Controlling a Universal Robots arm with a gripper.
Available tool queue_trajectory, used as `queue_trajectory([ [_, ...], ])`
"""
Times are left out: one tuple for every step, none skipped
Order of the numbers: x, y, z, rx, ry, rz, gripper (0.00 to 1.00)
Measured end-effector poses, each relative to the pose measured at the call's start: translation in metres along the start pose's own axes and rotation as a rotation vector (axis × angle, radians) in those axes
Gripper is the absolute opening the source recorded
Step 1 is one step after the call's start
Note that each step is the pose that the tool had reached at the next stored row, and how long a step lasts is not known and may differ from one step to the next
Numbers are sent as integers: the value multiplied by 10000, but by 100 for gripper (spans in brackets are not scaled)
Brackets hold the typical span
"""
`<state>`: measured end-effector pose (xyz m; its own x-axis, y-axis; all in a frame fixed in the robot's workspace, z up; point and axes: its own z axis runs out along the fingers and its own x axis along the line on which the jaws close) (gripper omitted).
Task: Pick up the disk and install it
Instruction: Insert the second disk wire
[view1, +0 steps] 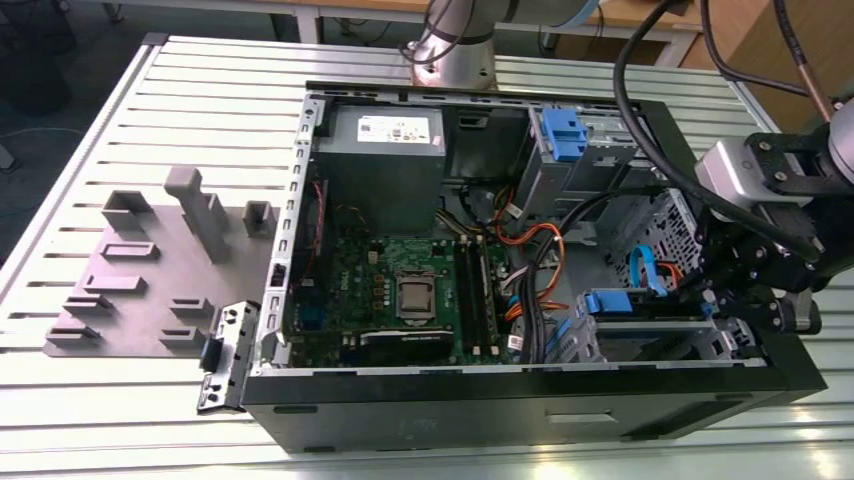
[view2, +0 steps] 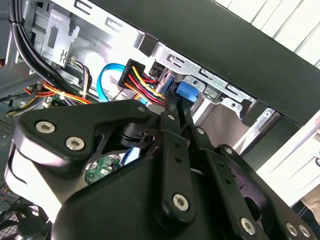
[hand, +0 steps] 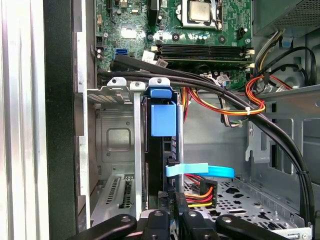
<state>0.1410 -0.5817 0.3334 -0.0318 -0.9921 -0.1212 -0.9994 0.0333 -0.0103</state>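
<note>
- The surface (view1: 160, 400) is pale metal, built of long parallel slats with grooves between them.
- Behind it, at the far edge of the exterior view, stands a wooden-topped desk (view1: 360, 8) on pale legs.
- Dark floor (view1: 54, 140) lies off the exterior view's left.
- Even, soft lighting.

We see the disk (hand: 161, 150) on edge in its blue carrier, centre frame, seated in the bay.

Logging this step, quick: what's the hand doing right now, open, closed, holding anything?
Hand: closed beside the disk, which stands on edge in the drive cage of the computer case.
</note>
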Motion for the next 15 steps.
queue_trajectory([
  [0, 0, 0, 0, -1, 0, 16],
  [0, 0, -1, 0, 0, 0, 16],
  [0, 0, -1, 0, 0, 0, 16],
  [0, 0, -2, 0, 1, 0, 16],
  [0, 0, -2, 0, 0, 0, 16],
  [0, 0, -4, 0, 1, 0, 16],
  [-2, 0, -13, 0, 6, 0, 16],
  [-4, 0, -26, 0, 4, 0, 16],
  [-5, 0, -38, 0, 2, 0, 16],
  [-6, -1, -46, 0, 1, 0, 16],
  [-6, -1, -46, 0, -1, 0, 16],
  [-6, 0, -47, 0, -1, -1, 16],
  [-6, 5, -46, 0, -2, 1, 16],
  [-6, 4, -47, 0, -2, 1, 16],
  [-6, 10, -47, 0, 0, -1, 16],
])
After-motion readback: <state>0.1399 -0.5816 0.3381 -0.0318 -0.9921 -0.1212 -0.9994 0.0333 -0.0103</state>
